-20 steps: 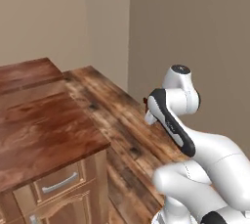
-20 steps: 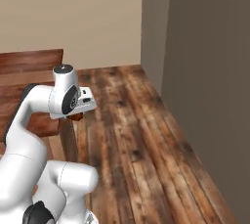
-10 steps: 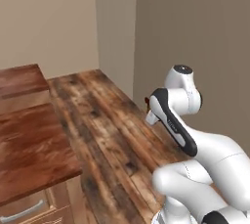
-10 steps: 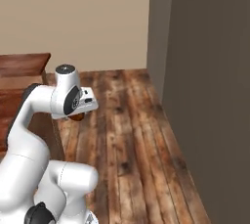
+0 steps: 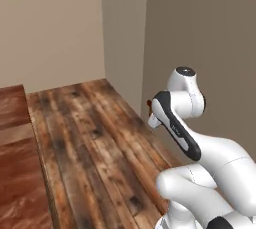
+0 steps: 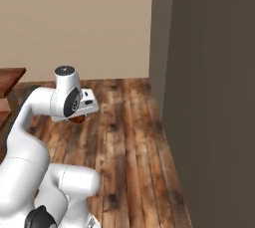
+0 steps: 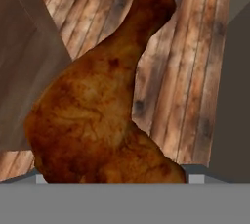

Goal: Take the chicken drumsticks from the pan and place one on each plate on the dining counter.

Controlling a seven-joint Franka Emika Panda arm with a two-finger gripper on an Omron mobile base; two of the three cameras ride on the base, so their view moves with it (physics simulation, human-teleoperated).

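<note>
The gripper (image 6: 75,118) carried a chicken drumstick (image 7: 105,110) pinched between widely spread fingers above the plank floor (image 5: 95,148), apparently in transit toward the dining counter, so the next move called for reaching a plate and lowering it.

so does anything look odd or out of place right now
Nothing spilled or damaged. The one unusual sight is a chicken drumstick carried in the gripper above the wooden floor, close up in the hand view, bone end pointing away.
</note>
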